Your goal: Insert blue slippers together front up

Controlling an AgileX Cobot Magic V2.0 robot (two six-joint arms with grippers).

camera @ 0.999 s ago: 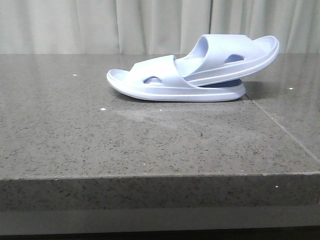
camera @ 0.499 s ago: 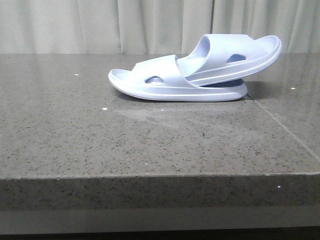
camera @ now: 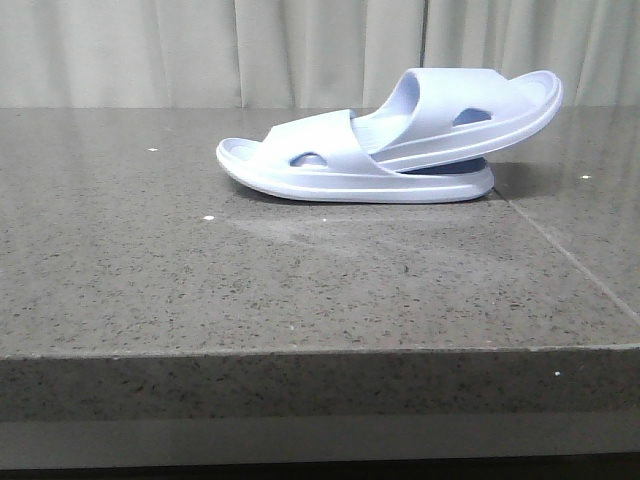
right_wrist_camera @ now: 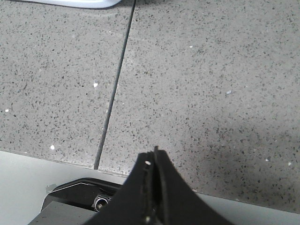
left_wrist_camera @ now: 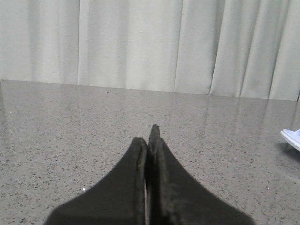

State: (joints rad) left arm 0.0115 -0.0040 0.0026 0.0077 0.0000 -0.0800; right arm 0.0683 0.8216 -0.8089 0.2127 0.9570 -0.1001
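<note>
With both grippers pressed together and clear, leave the nested blue slippers at 1 o'clock undisturbed.

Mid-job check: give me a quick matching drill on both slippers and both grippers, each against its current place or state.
Things:
1. lower pale blue foam slipper
2. upper pale blue foam slipper
3. left black gripper
4. right black gripper

States:
A. shut, over the table's near edge
B. tilted, heel tucked under the other's strap
C. flat on the grey stone table
D. shut, facing the curtain

Pairs: 1-C, 2-B, 3-D, 4-A
</note>
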